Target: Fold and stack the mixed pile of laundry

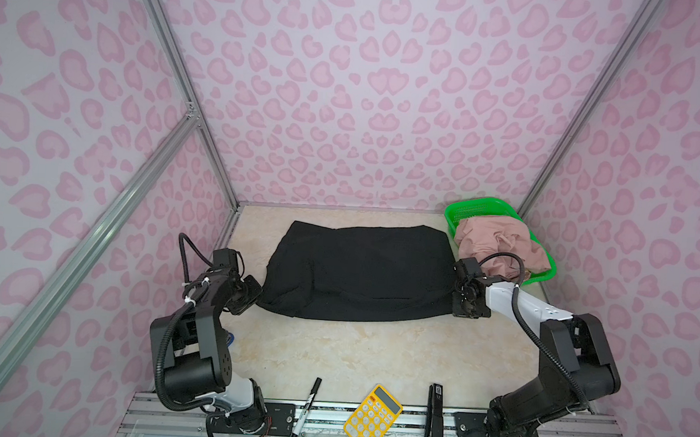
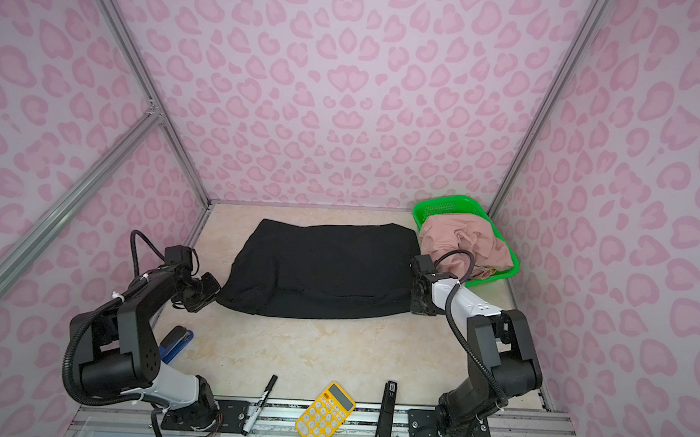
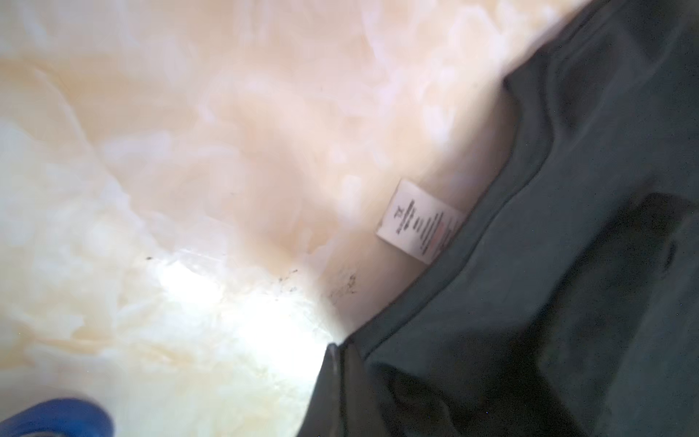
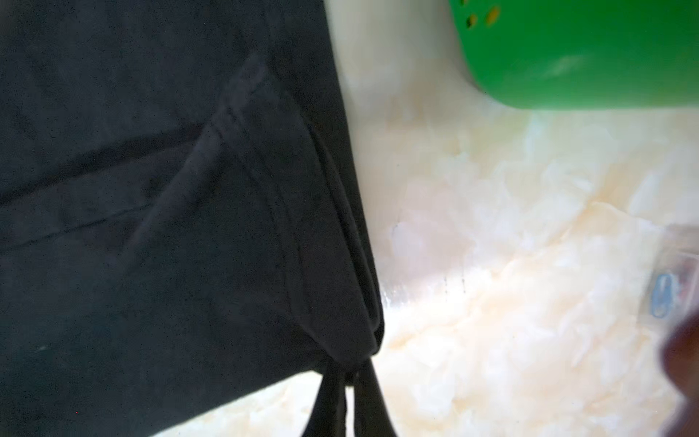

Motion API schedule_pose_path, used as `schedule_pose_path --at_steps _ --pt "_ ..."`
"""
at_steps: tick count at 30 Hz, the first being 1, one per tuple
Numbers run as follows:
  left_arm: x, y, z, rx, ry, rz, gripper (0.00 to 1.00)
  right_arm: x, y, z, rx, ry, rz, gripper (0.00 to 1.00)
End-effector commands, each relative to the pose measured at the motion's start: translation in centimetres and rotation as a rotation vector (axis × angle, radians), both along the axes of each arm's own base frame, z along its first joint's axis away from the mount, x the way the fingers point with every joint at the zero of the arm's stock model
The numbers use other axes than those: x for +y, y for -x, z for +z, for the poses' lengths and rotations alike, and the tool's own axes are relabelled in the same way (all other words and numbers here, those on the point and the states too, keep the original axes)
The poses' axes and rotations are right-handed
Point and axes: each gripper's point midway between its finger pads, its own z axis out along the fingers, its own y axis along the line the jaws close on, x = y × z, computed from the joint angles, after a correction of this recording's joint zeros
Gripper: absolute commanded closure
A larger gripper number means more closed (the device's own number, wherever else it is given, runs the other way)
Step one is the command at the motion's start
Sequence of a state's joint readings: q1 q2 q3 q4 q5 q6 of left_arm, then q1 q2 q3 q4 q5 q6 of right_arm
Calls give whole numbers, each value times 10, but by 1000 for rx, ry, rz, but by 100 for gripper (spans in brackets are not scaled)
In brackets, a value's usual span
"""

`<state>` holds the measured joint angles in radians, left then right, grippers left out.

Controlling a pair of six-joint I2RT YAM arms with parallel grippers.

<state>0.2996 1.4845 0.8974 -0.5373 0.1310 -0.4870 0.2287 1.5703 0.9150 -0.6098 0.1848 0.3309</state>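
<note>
**Position.** The black garment (image 1: 362,270) lies spread across the middle of the table (image 1: 352,353), wide side toward the arms. The pink shorts (image 1: 500,247) sit bunched in the basket (image 1: 478,206) at the back right. No other pieces of the pile can be seen.

**End effectors.** The right gripper (image 4: 350,378) is clenched on the near right corner, where several hemmed layers gather into the jaws. The left gripper (image 3: 340,359) is closed at the near left corner. The hem runs into its tips, so it appears to pinch the fabric there. A white label (image 3: 420,221) pokes out from under that edge.

**Handling.**
- The cloth is soft, limp and light, and it should sag between the two holds.
- A slack span is likely to drag and wrinkle, so keep it taut.
- The fabric looks matte, so it is probably not slippery. A thin pinch could still shed the lower layers.

**Hold points.** Grip at hems and corners and take every layer. The bulge near the left corner suggests loose folds there that may spill when lifted
</note>
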Motion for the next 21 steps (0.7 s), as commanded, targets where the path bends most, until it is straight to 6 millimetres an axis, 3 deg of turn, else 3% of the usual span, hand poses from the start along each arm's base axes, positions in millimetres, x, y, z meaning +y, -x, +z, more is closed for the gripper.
schedule_pose_path --at_steps 1,4,9,12,13,15,17,21 --pt "11 3 19 11 -60 4 97 -10 5 3 -11 35 -37 100" --pt "17 7 23 36 -95 8 97 -12 10 5 -14 38 -49 100" --pt "23 23 7 104 -118 28 94 -15 21 2 -8 40 -75 100" --pt "25 25 9 109 -126 37 72 -16 28 -1 7 37 -85 100" --pt "27 25 12 107 -139 39 60 -16 30 -1 9 35 -88 100" --pt "29 26 19 95 -160 35 45 -17 32 0 6 34 -92 95" --pt "25 25 29 60 -160 0 44 -17 33 5 -2 34 -93 85" --pt "-20 18 61 -96 -94 -205 40 -12 26 26 -36 58 -51 65"
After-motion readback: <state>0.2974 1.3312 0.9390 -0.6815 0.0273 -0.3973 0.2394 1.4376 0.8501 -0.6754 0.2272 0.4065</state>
